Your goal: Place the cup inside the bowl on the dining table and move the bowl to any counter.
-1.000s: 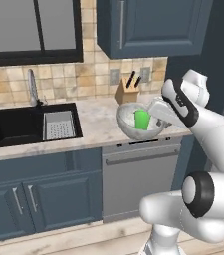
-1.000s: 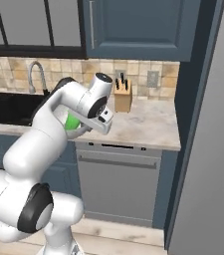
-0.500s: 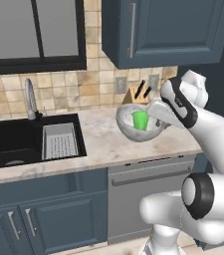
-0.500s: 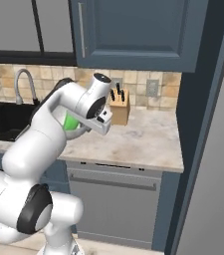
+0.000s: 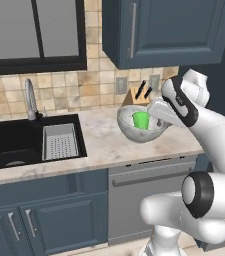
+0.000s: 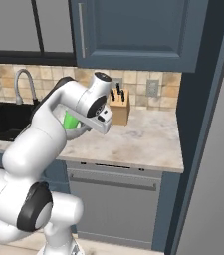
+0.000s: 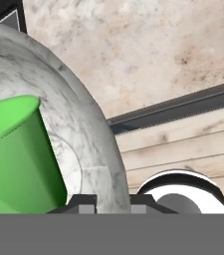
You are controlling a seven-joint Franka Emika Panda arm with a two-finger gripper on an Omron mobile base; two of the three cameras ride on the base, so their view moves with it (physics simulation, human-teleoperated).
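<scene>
My hand [image 5: 156, 116] is clamped on the rim of the bowl [image 5: 140, 131], holding it just above the counter [image 5: 104, 145] near the knife block [image 5: 135, 97], with the cup [image 5: 141, 120] standing inside it.

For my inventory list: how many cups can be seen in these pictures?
1: the green cup stands inside the bowl, carried above the counter. Others may be hidden.
</scene>
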